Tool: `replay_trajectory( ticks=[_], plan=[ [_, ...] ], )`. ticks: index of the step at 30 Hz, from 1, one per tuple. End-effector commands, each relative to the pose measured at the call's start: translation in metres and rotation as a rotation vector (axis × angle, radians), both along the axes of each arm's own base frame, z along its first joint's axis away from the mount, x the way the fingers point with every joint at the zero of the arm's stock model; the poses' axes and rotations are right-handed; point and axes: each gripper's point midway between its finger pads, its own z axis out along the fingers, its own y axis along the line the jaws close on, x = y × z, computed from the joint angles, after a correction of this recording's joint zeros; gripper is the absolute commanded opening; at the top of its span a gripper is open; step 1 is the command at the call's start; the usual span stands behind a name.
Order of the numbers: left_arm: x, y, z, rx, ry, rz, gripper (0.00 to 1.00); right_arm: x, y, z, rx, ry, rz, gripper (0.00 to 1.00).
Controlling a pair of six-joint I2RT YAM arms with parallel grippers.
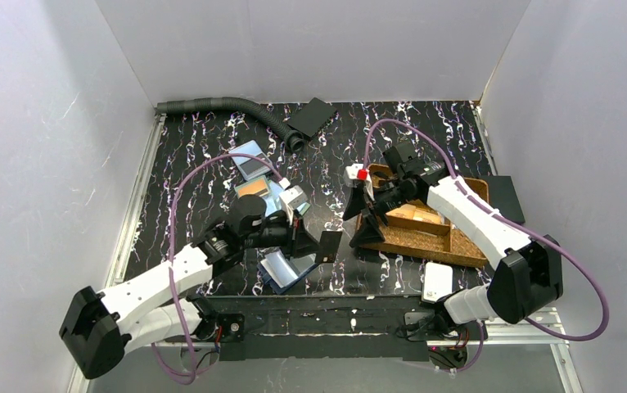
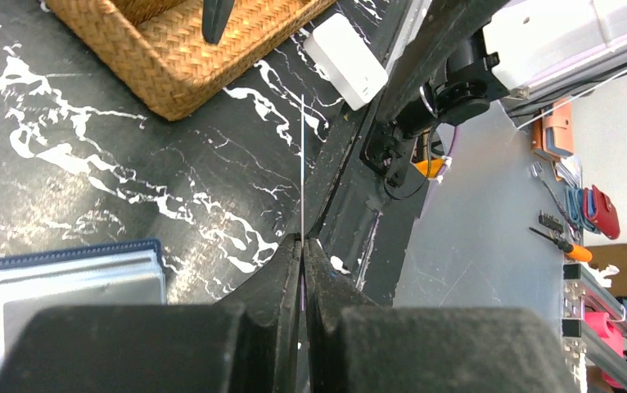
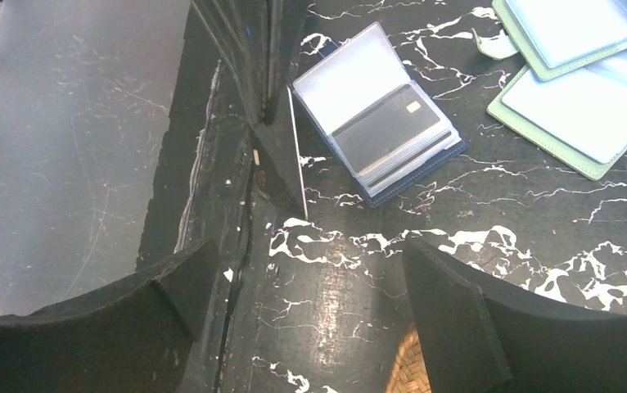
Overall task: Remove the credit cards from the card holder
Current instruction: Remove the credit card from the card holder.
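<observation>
Woven tray sits under and behind the right gripper. A tan-orange flat piece lies inside it; cannot tell if it is a card. One right finger dips over the tray's near corner in the left wrist view.

Card holder is dark navy and lies open flat on the black marbled table, clear sleeve pages facing up. It is ahead of the right gripper and just beside the left gripper, on its left in that wrist view. A dark grey card with a small chip sits in the top sleeve. The page above it looks clear.

The left gripper's jaws are pinched tight on a credit card. The card is out of the holder, held on edge and sticking forward past the fingertips. It shows as a thin pale line in the left wrist view and as a dark face from above. It looks to hang clear of the holder, toward the right gripper.

The right gripper's fingers are spread wide with nothing between them, only table below. It is near the held card, not touching it.

White box lies ahead of the left gripper, just beside the tray corner. Two mint-green holders lie open further ahead of the right gripper, past the navy one, well apart from both grippers.
</observation>
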Motion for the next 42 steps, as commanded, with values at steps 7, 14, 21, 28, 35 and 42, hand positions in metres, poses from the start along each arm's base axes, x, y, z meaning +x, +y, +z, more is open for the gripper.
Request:
replay_trajectory(
  ticks=[7,14,21,28,35,42],
  plan=[
    [0.008,-0.031,0.029,-0.042,-0.064,-0.119,0.00,-0.012,0.008,0.016,0.080,0.137,-0.022,0.82],
    [0.017,-0.036,0.029,-0.037,-0.068,-0.100,0.00,-0.017,0.009,0.022,0.115,0.163,-0.009,0.25],
    [0.029,-0.029,0.038,-0.073,-0.078,0.027,0.15,-0.012,0.001,0.033,0.138,0.147,-0.033,0.01],
    [0.047,0.005,0.051,-0.176,-0.078,0.315,0.89,0.004,-0.016,0.049,0.229,0.157,-0.137,0.01],
    [0.041,0.031,0.049,-0.325,-0.040,0.441,0.98,0.024,-0.035,0.065,0.338,0.223,-0.251,0.01],
    [0.035,0.033,0.046,-0.489,0.035,0.455,0.98,0.059,-0.048,0.058,0.292,0.179,-0.449,0.01]
  ],
)
